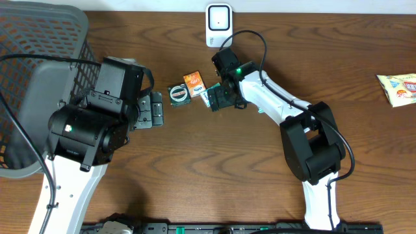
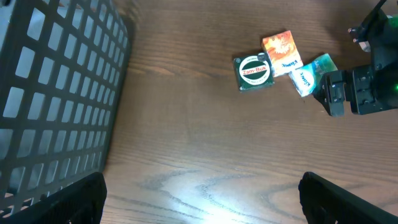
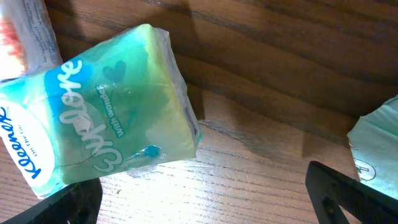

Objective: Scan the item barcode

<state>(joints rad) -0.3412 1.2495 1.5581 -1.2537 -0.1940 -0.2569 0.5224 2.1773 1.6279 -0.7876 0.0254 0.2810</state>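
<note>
Three small items lie together mid-table: a teal Kleenex tissue pack [image 1: 207,97] [image 2: 310,73] [image 3: 93,118], an orange packet [image 1: 194,82] [image 2: 280,51] and a green Zam-Buk tin [image 1: 178,93] [image 2: 254,72]. No barcode shows on any of them. My right gripper [image 1: 221,97] [image 3: 202,202] stands open low over the table, just beside the tissue pack, whose lower edge overlaps one finger; nothing is gripped. Left of the tin, my left gripper [image 1: 155,109] [image 2: 202,208] is open over bare wood. A white scanner [image 1: 219,25] stands at the back edge.
A large dark mesh basket [image 1: 39,78] [image 2: 56,93] fills the left end of the table. A snack packet [image 1: 398,88] lies far right. A pale green wrapper [image 3: 376,143] shows at the right edge of the right wrist view.
</note>
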